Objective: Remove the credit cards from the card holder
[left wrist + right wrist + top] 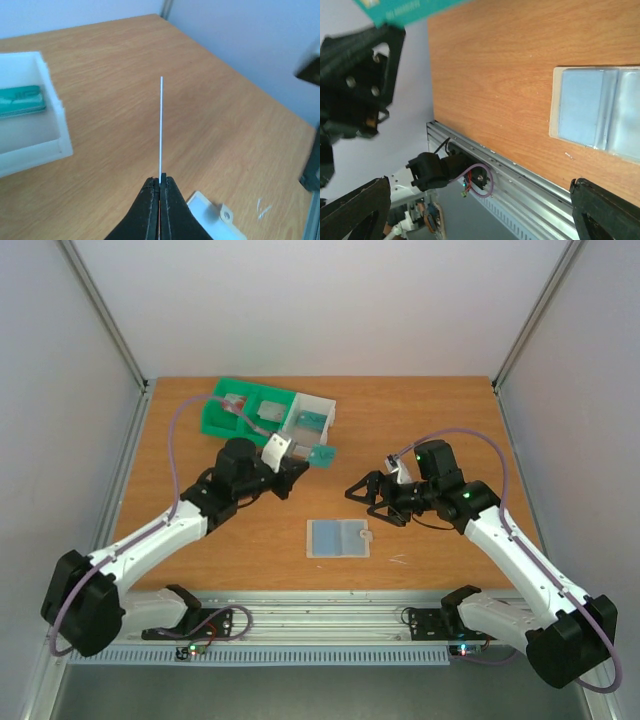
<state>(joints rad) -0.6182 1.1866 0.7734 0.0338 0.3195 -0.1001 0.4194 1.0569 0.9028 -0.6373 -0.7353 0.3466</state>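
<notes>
Left gripper [303,464] pinched on teal card [323,455] beside green-and-white tray [214,421] — right gripper [362,498] spread wide, card holder [338,538] flat on table [440,420] nearer.

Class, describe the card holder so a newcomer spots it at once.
On the wooden table, look at the middle of the near edge. The pale blue-grey translucent card holder lies flat there, two panels with a small white tab. Unlike the green-and-white tray, it has no walls.
</notes>
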